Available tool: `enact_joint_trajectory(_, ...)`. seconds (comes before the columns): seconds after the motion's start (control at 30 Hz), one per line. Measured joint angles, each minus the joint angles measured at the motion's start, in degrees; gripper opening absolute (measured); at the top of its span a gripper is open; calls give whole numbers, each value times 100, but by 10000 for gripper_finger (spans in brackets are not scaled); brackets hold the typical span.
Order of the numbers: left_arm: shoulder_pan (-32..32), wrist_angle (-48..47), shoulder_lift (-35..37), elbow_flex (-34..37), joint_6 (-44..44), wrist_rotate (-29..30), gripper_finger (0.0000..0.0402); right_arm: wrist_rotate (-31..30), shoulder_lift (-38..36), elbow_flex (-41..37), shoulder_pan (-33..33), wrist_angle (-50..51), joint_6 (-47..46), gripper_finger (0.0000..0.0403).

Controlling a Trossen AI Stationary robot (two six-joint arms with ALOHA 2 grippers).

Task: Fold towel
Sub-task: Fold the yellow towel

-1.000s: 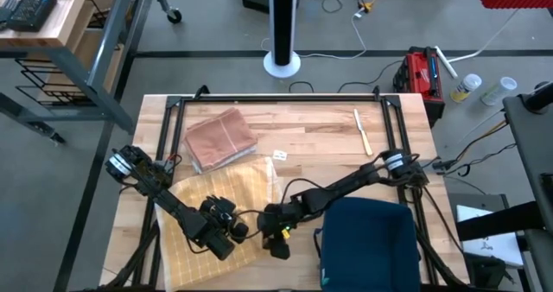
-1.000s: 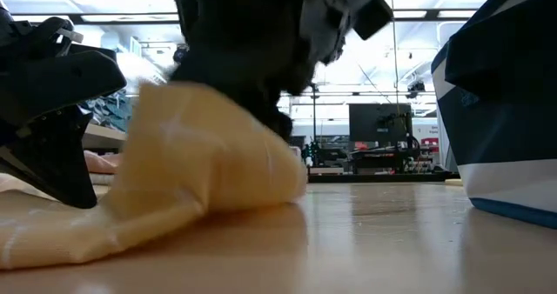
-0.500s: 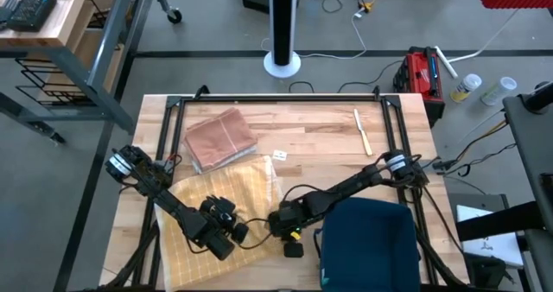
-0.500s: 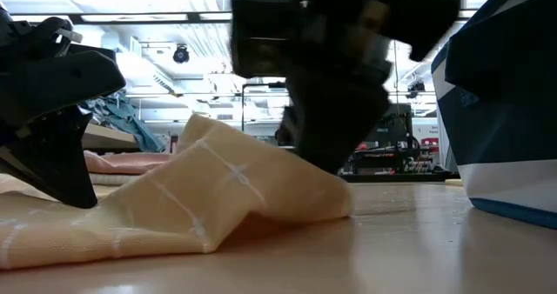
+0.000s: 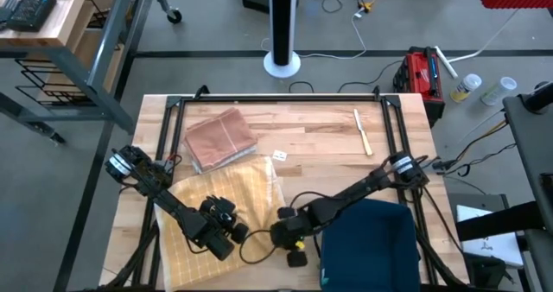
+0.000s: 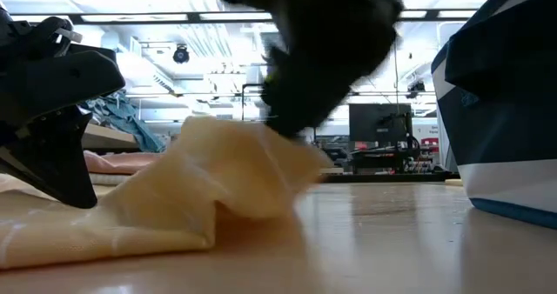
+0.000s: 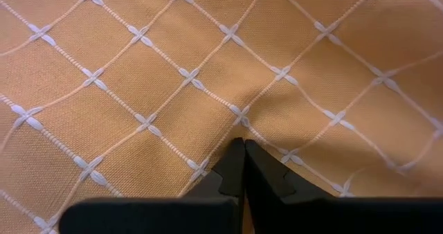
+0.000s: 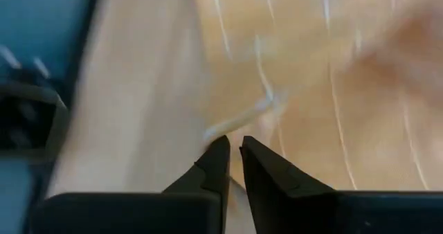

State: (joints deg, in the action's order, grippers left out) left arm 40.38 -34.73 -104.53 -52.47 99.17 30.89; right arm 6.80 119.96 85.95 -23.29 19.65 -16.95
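- I am a two-armed robot at a wooden table (image 5: 320, 136), seen from above, from table level, and from each wrist.
- The yellow towel (image 5: 229, 201), woven with a white grid, lies on the near left part of the table; everything below is placed relative to it.
- My left gripper (image 5: 239, 233) rests on the towel's near right area. In the left wrist view its fingers (image 7: 239, 172) are pressed fully together with a small pucker of yellow cloth at their tips, so it is clenched on the towel.
- My right gripper (image 5: 281, 234) sits at the towel's right edge, just beside the left gripper. In the right wrist view its fingers (image 8: 218, 161) stand nearly together with only a thin slit between them, and a fold of towel edge lies at their tips; the picture is blurred, but the cloth looks pinched.
- In the low view the towel's right edge (image 6: 252, 168) is raised off the table in a soft hump beneath the dark right gripper.
- A folded reddish-brown cloth (image 5: 220, 138) lies beyond the towel, touching its far edge.
- A dark blue bin (image 5: 367, 240) stands to the towel's right.
- A pale stick-like tool (image 5: 361, 130) lies well beyond the towel, toward the far right.
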Motion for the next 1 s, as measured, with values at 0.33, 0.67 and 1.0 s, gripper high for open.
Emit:
enact_joint_trajectory(0.33,1,1,0,0,-15,15,0,-191,6,3,-212,-1014,102,11)
enact_joint_trajectory(0.67,2,1,-2,0,-69,20,0,206,1,2,-116,755,366,8)
enact_joint_trajectory(1.0,35,-260,237,-186,-626,-233,0,-1105,-22,-20,284,638,-609,18)
